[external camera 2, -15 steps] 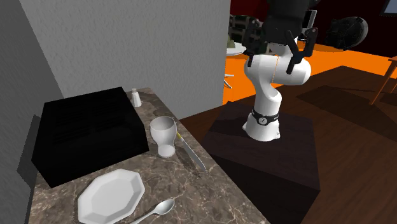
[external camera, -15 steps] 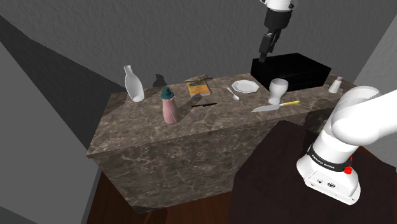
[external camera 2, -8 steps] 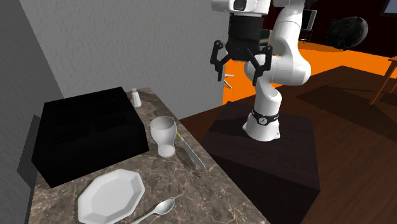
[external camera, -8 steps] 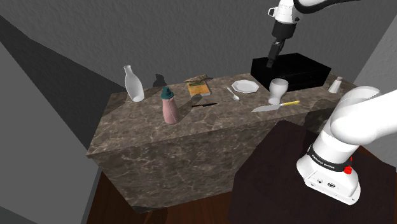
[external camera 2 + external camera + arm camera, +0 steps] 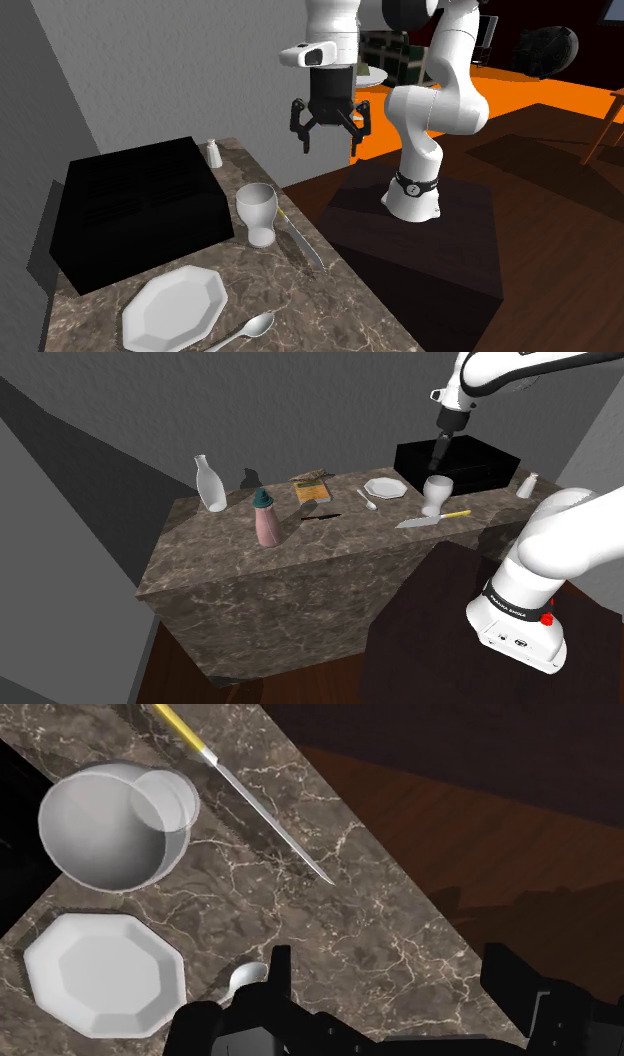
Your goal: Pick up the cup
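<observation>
Marble desk (image 5: 330, 540) holds the cup (image 5: 256, 211) upright, just beside the black box (image 5: 140, 205), knife (image 5: 301, 240) on its other side. Hand (image 5: 328, 147) hangs above, off-centre, fingers (image 5: 515, 979) spread, presumably to fit round the cup once lined up.

The arm (image 5: 565, 537) is glossy white, built of rounded, bulging links with dark joints between them. A black band (image 5: 512, 606) with small white lettering rings its base, beside a red button (image 5: 546, 619). The claw (image 5: 329, 148) is all black, with two angular fingers (image 5: 510, 974).
</observation>
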{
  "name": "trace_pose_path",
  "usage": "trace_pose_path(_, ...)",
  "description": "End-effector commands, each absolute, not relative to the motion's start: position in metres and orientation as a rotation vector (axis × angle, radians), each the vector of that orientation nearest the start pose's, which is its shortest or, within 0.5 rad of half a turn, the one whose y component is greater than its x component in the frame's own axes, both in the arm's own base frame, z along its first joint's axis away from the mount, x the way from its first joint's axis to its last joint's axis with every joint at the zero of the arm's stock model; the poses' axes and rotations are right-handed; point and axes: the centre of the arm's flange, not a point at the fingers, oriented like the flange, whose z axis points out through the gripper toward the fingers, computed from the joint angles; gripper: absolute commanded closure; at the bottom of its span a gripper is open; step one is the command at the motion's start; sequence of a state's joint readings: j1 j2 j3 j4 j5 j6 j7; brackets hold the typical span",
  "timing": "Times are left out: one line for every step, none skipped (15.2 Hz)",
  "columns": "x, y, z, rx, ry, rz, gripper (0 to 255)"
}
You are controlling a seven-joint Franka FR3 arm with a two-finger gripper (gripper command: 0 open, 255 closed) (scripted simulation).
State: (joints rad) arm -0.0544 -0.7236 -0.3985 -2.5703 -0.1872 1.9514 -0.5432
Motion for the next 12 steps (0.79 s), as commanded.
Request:
trace_pose_path(0.311,-0.198,0.463,-3.053,-0.383,-0.154,0)
trace_pose_path(0.312,-0.209,0.454,-3.043,-0.389,-0.152,0)
trace_pose_path(0.312,-0.220,0.445,-3.034,-0.396,-0.150,0)
trace_pose_path(0.312,-0.232,0.436,-3.024,-0.402,-0.148,0)
trace_pose_path(0.313,-0.243,0.427,-3.014,-0.409,-0.146,0)
trace_pose_path(0.313,-0.254,0.418,-3.004,-0.415,-0.144,0)
trace_pose_path(0.314,-0.264,0.409,-2.994,-0.421,-0.142,0)
trace_pose_path(0.315,-0.275,0.399,-2.984,-0.427,-0.141,0)
trace_pose_path(0.315,-0.286,0.390,-2.974,-0.433,-0.139,0)
trace_pose_path(0.316,-0.297,0.380,-2.964,-0.440,-0.137,0)
trace_pose_path(0.317,-0.307,0.371,-2.954,-0.446,-0.135,0)
trace_pose_path(0.318,-0.318,0.361,-2.944,-0.452,-0.133,0)
